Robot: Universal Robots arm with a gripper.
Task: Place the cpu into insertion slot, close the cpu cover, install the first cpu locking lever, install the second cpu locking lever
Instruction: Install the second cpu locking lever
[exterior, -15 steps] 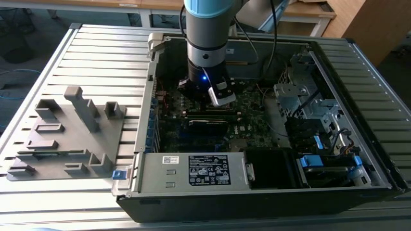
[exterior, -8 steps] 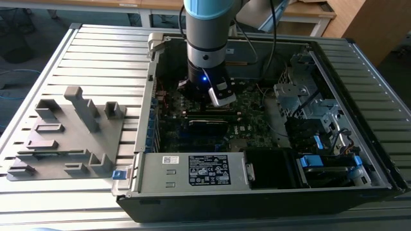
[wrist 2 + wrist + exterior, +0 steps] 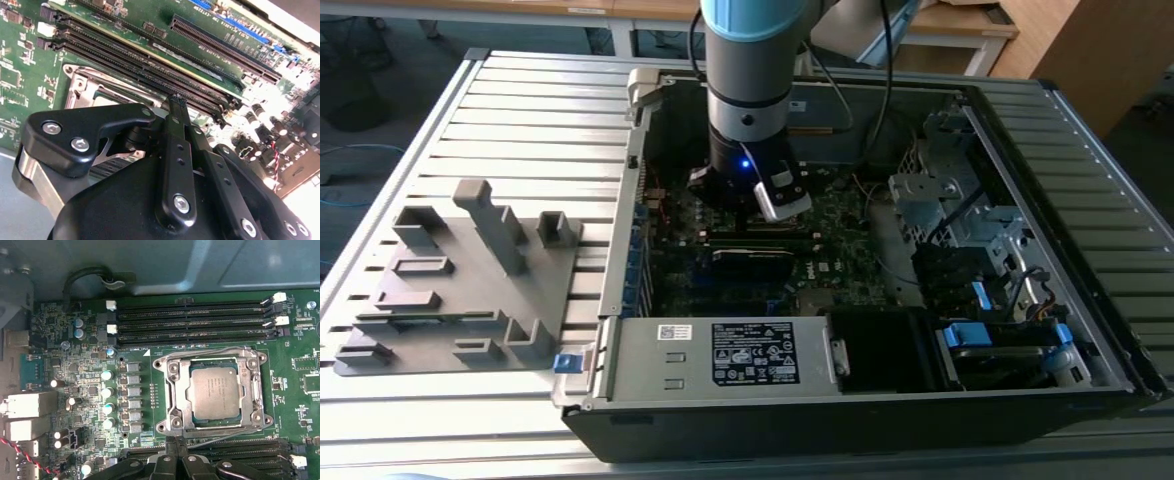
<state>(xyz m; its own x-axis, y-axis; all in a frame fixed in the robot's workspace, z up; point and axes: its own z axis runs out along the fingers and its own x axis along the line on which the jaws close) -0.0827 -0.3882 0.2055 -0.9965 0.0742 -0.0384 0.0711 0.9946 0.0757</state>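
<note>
In the first wrist view the cpu (image 3: 215, 392), a flat silver-grey square, lies in the insertion slot (image 3: 162, 427) on the green motherboard (image 3: 65, 330). The silvery cpu cover (image 3: 177, 390) lies flat around it, the chip showing through its window. A thin metal lever rod (image 3: 200, 349) runs along the socket's edge beside the memory slots. My gripper (image 3: 176, 450) hovers just off the opposite socket edge, its black fingers (image 3: 172, 125) pressed together on nothing. In the exterior view the gripper (image 3: 767, 205) hangs low inside the open computer case.
Long black memory slots (image 3: 190, 322) flank the socket. A column of capacitors (image 3: 107, 390) stands beside it. In the exterior view a grey fixture block (image 3: 454, 280) sits at the left, a power supply (image 3: 720, 355) at the case front and a drive cage (image 3: 947, 200) at the right.
</note>
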